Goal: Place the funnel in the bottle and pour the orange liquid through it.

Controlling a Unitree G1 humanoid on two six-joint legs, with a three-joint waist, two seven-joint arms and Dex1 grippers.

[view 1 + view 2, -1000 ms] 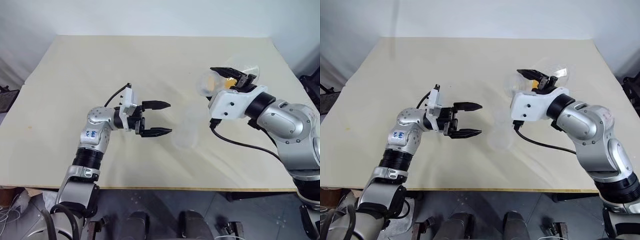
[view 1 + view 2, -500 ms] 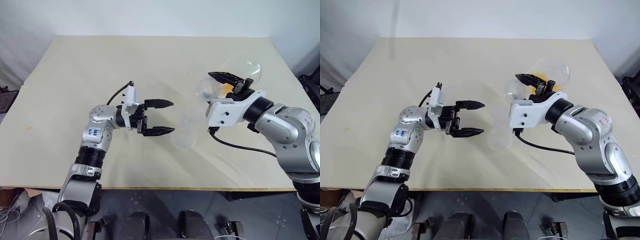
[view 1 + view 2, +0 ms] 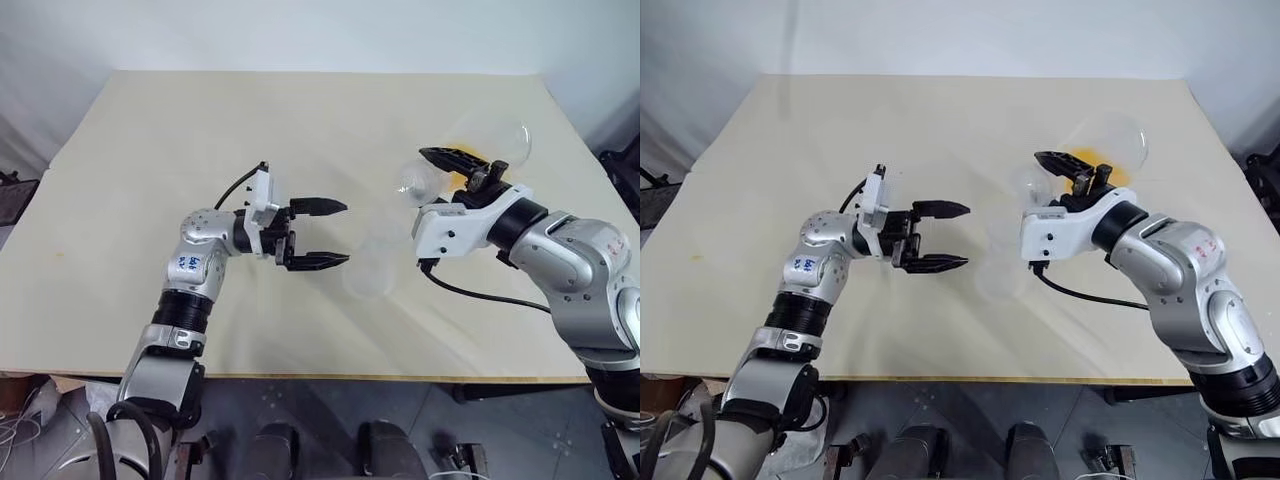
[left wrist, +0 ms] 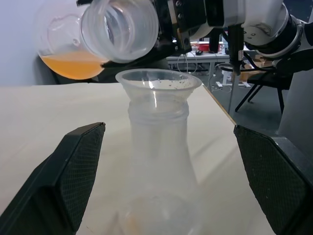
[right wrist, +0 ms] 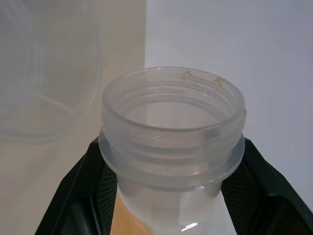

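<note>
The left pincer point(image 3: 330, 234) hangs well above the beige tabletop point(image 3: 150, 150), pointing sideways toward the robot's right, its two black fingers point(image 4: 73, 166) spread wide with nothing between them. Just beyond their tips, apart from them, the bottle point(image 4: 157, 161) stands upright on the tabletop; in the head views it is only a faint frosted shape point(image 3: 368, 268). The funnel point(image 4: 157, 84) sits in its neck, its wide rim up. The left wrist view shows tiny specks on the inside of the funnel, and a pale tint at the bottle's base may be a trace of liquid, though this is hard to tell.

Past the bottle, the right pincer point(image 3: 462, 163) is raised above the tabletop and pinches the neck of a clear flask point(image 3: 490, 140), one finger on each side below the threaded collar point(image 5: 171, 129). The flask is tipped near to level, its open mouth point(image 4: 120, 27) toward the funnel and slightly above its rim. The orange liquid point(image 4: 71, 66) lies pooled in the flask's round belly, short of the mouth.
</note>
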